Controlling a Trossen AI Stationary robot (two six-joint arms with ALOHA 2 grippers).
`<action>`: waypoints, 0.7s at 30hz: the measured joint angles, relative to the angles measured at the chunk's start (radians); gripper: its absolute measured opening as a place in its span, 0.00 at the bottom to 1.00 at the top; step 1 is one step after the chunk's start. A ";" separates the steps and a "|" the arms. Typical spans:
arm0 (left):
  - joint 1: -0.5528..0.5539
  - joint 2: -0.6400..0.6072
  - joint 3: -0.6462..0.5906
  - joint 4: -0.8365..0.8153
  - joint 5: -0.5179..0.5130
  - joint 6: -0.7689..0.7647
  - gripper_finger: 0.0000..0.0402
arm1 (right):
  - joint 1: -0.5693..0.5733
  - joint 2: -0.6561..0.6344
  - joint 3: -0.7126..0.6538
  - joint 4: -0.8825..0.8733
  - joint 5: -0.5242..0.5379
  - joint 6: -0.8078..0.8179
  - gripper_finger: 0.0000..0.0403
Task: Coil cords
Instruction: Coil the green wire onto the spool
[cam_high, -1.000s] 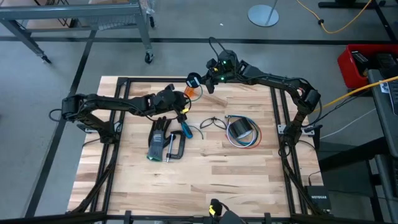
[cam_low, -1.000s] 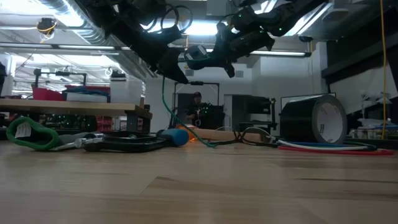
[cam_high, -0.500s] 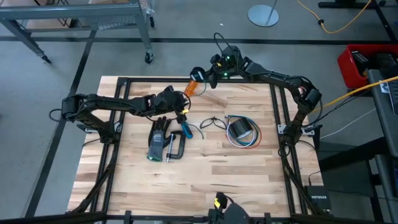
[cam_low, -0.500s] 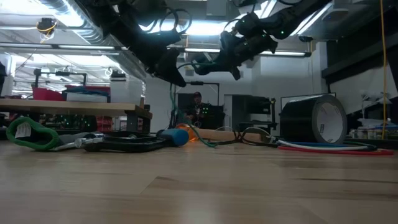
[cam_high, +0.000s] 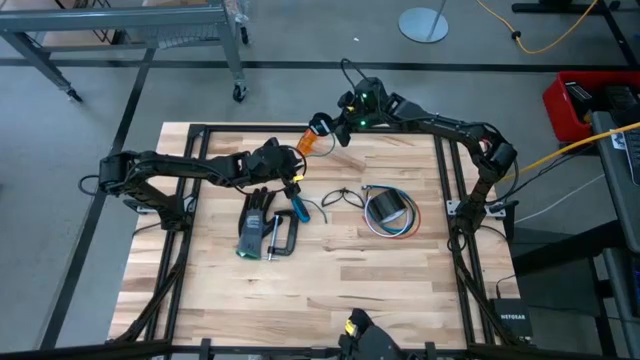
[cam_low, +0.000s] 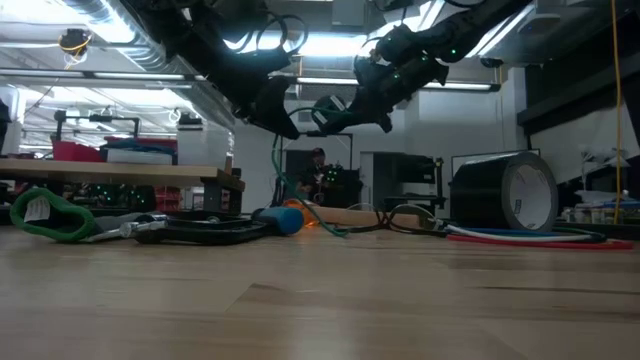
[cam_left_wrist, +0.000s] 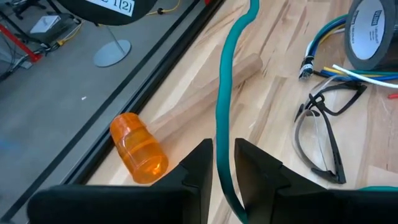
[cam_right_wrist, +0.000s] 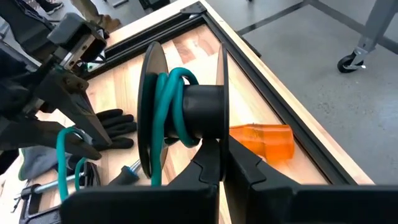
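The teal-green cord (cam_left_wrist: 221, 106) runs from my left gripper (cam_left_wrist: 222, 165) up to a black spool (cam_right_wrist: 186, 112), where several turns lie around the hub. My left gripper (cam_high: 292, 172) is above the table's middle and is shut on the cord. My right gripper (cam_high: 330, 128) is shut on the spool (cam_high: 322, 125) above the table's far edge. The red, white and blue wires (cam_high: 402, 226) lie on the table under a grey tape roll (cam_high: 386, 206). I cannot make out the black cord. My left gripper pinches the teal-green cord (cam_left_wrist: 219, 155) between its two fingers, which lie across it. The cord runs on from the fingers toward the spool, clear of the table there. My right gripper pinches the rim of one spool flange (cam_right_wrist: 221, 134) between its two fingers. The spool is lifted clear of the table, its axle about level.
An orange bottle (cam_high: 305, 143) and a wooden dowel (cam_left_wrist: 211, 87) lie near the far edge below the spool. Safety glasses (cam_high: 343, 197), a blue-handled screwdriver (cam_high: 300, 210), black gloves (cam_high: 255, 218) and a clamp (cam_high: 285, 236) lie around the middle.
My right gripper has gone a little toward the table's right edge and has turned, still shut on the spool, whose flanges now face another way.
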 joint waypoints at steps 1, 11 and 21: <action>0.000 0.000 0.000 0.000 0.000 0.000 0.15 | 0.000 0.000 0.000 -0.001 0.000 -0.004 0.02; 0.000 0.000 0.000 -0.006 0.000 -0.005 0.07 | 0.000 0.000 0.000 -0.071 0.061 -0.052 0.02; 0.000 0.000 0.000 -0.109 0.000 -0.094 0.01 | -0.002 0.000 0.000 -0.109 0.078 -0.077 0.02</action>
